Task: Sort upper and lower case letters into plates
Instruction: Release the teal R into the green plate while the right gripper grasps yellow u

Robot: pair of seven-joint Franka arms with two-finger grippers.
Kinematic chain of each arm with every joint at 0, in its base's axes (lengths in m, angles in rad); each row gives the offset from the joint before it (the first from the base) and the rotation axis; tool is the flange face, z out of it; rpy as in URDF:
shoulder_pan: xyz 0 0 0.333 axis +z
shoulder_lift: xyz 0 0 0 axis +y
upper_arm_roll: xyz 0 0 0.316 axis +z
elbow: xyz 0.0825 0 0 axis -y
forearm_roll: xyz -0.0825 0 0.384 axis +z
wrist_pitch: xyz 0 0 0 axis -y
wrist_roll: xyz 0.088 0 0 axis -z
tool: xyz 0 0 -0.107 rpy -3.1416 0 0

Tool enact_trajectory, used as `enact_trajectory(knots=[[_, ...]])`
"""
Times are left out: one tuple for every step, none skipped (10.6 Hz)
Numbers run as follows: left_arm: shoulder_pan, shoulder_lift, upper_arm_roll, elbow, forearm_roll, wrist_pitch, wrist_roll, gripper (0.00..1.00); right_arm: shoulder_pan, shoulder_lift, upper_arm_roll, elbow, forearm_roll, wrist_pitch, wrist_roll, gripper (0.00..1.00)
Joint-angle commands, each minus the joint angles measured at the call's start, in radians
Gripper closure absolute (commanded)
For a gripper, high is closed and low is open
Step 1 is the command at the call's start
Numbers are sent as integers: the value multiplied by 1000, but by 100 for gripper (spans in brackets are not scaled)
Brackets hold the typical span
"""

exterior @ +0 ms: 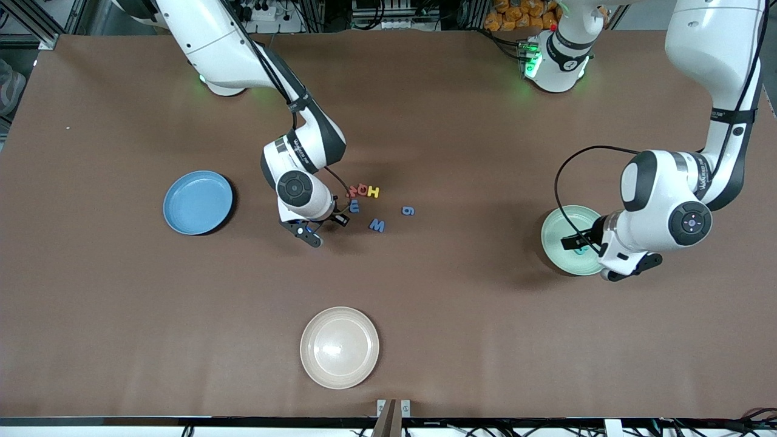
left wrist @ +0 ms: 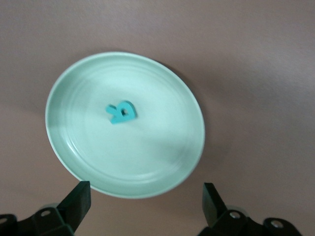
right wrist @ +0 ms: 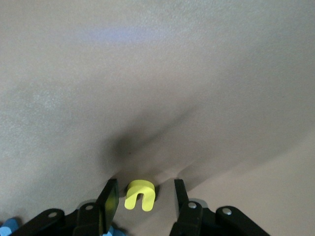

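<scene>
From the front view, the loose letters (exterior: 371, 206) sit bunched mid-table, roughly between the blue plate (exterior: 198, 202) and the mint plate (exterior: 567, 238), probably so either arm can reach them. The cream plate (exterior: 339, 346) sits nearer the camera, unused. The right gripper (exterior: 306, 231) is down low just beside that cluster, its arm bent sharply with the wrist pointing at the table; the left gripper (exterior: 619, 267) hangs over the mint plate's edge, arm folded in from its end. In the left wrist view the jaws are spread wide with nothing in them, and a teal letter (left wrist: 121, 112) lies in the plate, so this looks like a finished drop. In the right wrist view the fingers (right wrist: 109, 199) straddle a small yellow letter (right wrist: 140, 194) lying on the table, with gaps either side, so not gripped yet.
</scene>
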Motion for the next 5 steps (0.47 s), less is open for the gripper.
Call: enact_trajectory(knots=[[2, -35, -29, -7, 20, -33, -66, 0, 15, -19, -5, -23, 3, 13, 3, 52], [2, -35, -31, -7, 20, -33, -66, 0, 15, -19, -5, -23, 3, 13, 2, 58], [2, -35, -31, -7, 20, -33, -66, 0, 15, -19, -5, -21, 3, 13, 2, 61], [2, -36, -43, -7, 20, -33, -74, 0, 15, -19, -5, -21, 3, 11, -2, 68], [1, -36, -58, -8, 20, -33, -116, 0, 17, -19, -6, -21, 3, 11, -2, 74]])
